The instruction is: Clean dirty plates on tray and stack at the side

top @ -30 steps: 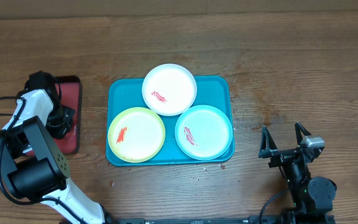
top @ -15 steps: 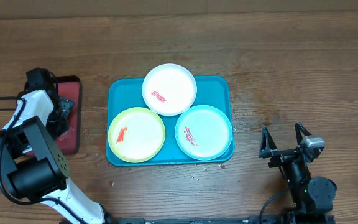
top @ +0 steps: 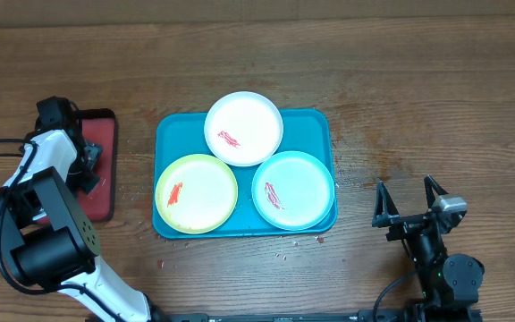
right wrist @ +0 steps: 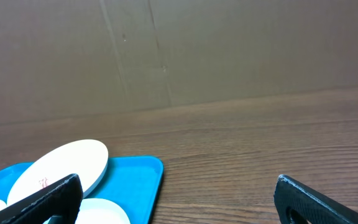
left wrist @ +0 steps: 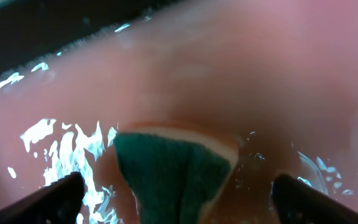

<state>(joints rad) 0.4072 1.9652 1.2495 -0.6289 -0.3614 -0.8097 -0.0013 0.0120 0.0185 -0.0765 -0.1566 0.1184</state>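
Three plates lie on the teal tray [top: 316,130]: a white-rimmed plate [top: 244,128] at the back, a yellow-green one [top: 196,192] front left, a light blue one [top: 293,190] front right. Each carries a red smear. My left gripper [top: 86,165] hangs low over a small red tray [top: 105,148], well left of the plates. Its jaws are open, and a green sponge [left wrist: 173,174] lies on the wet tray floor between the fingers [left wrist: 48,199], untouched. Right of the tray, my right gripper [top: 405,192] is open and empty, facing the back wall.
The red tray's floor [left wrist: 229,74] is wet and glistening, with a dark rim at the back. Bare wooden table [top: 418,89] surrounds the teal tray, with faint stains to its right [top: 374,165]. A brown wall stands behind the table [right wrist: 229,50].
My left gripper's jaws have spread wide over the red tray and the wrist has shifted slightly. Plates, teal tray and right arm have not moved.
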